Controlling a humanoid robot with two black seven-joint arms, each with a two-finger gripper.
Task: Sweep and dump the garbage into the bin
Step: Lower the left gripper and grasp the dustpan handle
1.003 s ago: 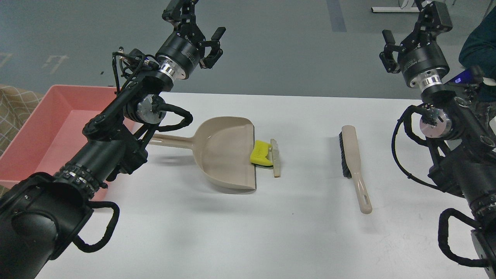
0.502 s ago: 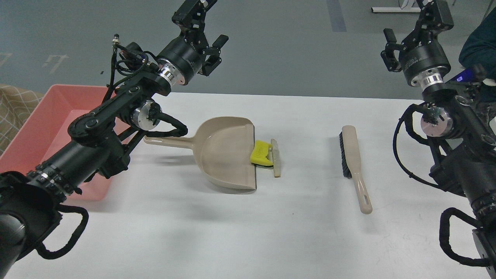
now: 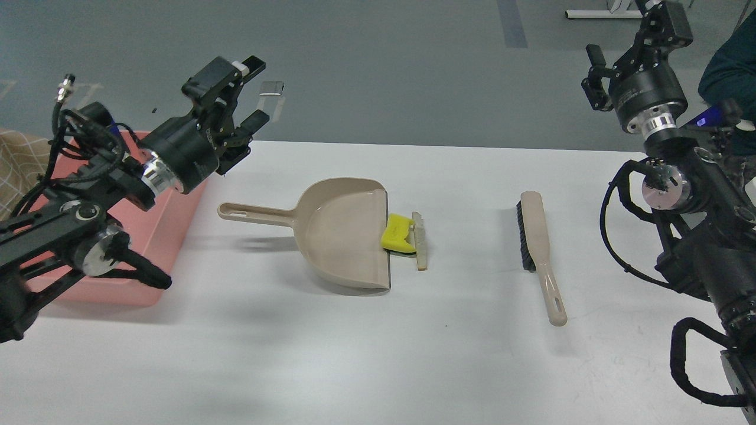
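The garbage lies at the mouth of the beige dustpan (image 3: pixel 345 236): a bright yellow chunk (image 3: pixel 398 234) rests on the pan's lip, and a thin beige slice (image 3: pixel 420 241) lies on the table just right of it. The pink bin (image 3: pixel 171 227) stands at the table's left edge, largely hidden by my left arm. My left gripper (image 3: pixel 258 93) is open and empty, raised near the bin's far right corner, left of the dustpan handle. My right gripper (image 3: pixel 631 36) is open and empty, held high at the far right, well above the beige brush (image 3: pixel 538 248).
The dustpan handle (image 3: pixel 254 213) points left toward the bin. The brush lies on the white table (image 3: pixel 378 354) with its black bristles facing left and its handle toward me. A person in dark clothes (image 3: pixel 729 65) is at the right edge.
My left arm has swung left and down, and its gripper has moved from above the table's back edge to near the bin's far right corner. The right arm has barely moved. The objects are unmoved.
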